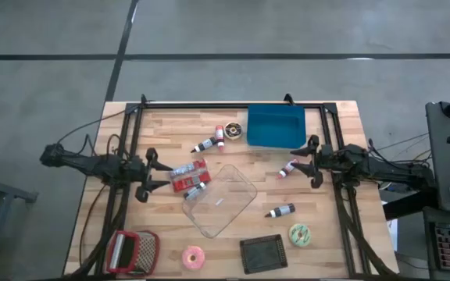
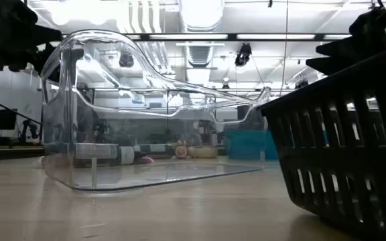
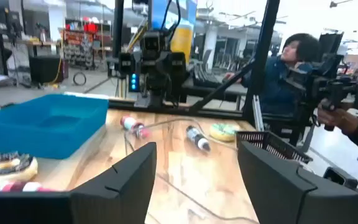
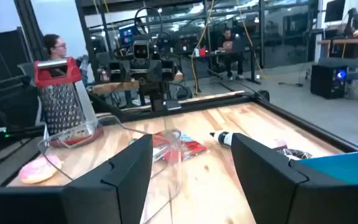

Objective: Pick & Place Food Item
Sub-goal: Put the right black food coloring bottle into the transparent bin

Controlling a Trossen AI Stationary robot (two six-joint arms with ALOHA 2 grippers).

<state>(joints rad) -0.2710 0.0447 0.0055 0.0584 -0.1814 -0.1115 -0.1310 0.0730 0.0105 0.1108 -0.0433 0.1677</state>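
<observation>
both arms level, left gripper (image 1: 153, 173) and right gripper (image 1: 313, 161) open.

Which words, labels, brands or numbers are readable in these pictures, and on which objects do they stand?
None can be read.
Red packet: its print is too blurred.
Small bottles: their labels are too small.
Red signs in the room: blurred, unreadable.

The left gripper (image 1: 153, 175) sits at the middle left, fingers apart, holding nothing. The right gripper (image 1: 309, 161) sits at the middle right, fingers apart too.
</observation>
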